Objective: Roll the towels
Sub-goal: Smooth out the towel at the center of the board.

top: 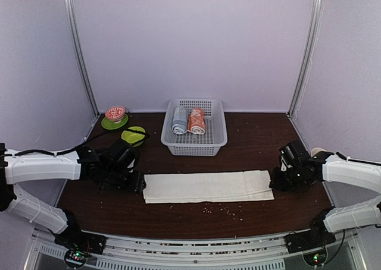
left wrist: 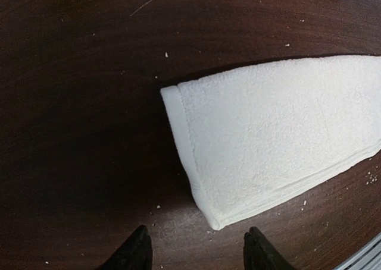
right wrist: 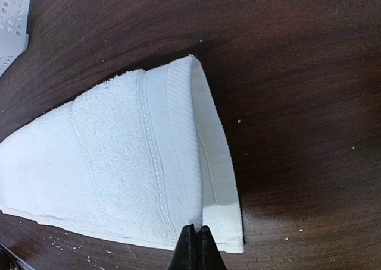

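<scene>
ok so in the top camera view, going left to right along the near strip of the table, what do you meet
left claw → cream towel, laid out flat → right claw at the towel's right end

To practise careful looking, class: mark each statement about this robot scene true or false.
1. The cream towel lies flat on the table, unrolled. True.
2. The basket is empty. False: it holds a grey-blue roll and a salmon-orange roll.
3. The left gripper is open, just off the towel's corner. True.
4. The right gripper is wide open. False: its fingers are shut at the towel's other end.
</scene>
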Available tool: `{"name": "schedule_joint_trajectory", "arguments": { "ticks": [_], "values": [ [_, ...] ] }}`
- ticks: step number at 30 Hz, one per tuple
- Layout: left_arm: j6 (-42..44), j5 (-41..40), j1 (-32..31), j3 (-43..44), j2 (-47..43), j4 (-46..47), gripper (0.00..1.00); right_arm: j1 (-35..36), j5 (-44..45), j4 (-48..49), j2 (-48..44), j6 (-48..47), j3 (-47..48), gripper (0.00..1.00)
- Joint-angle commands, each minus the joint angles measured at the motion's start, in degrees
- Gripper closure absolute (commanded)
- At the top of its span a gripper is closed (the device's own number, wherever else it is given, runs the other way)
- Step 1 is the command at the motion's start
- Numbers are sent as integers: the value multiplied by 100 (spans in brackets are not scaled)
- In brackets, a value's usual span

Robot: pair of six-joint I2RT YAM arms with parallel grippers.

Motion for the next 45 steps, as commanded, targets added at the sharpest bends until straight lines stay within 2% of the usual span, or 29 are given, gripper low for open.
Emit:
{"name": "schedule_joint_trajectory", "arguments": {
  "ticks": [1, 10, 16, 24, 29, 36, 45],
  "values": [
    [-134, 90, 28, -126, 18, 142, 46, -57, -178, -419, -42, -255, 65, 100],
    [-670, 937, 436, -761, 118, 1080, 47, -130, -312, -131, 65, -266, -223, 100],
    [-769, 1377, 582, -871, 489, 1655, 55, -138, -348, -107, 75, -292, -181, 100],
    [-680, 1451, 590, -607, 821, 1759, 65, -138, -383, -81, 68, -281, -169, 100],
    [-686, 1491, 590, -635, 844, 1765, 67, -138, -387, -98, 19, -282, -182, 100],
    [-649, 1449, 594, -604, 658, 1611, 100, -138, -380, -160, -43, -290, -130, 100],
    [-485, 1534, 593, -485, 38, 1177, 100, -171, -339, -577, -421, -335, 129, 100]
  ]
}}
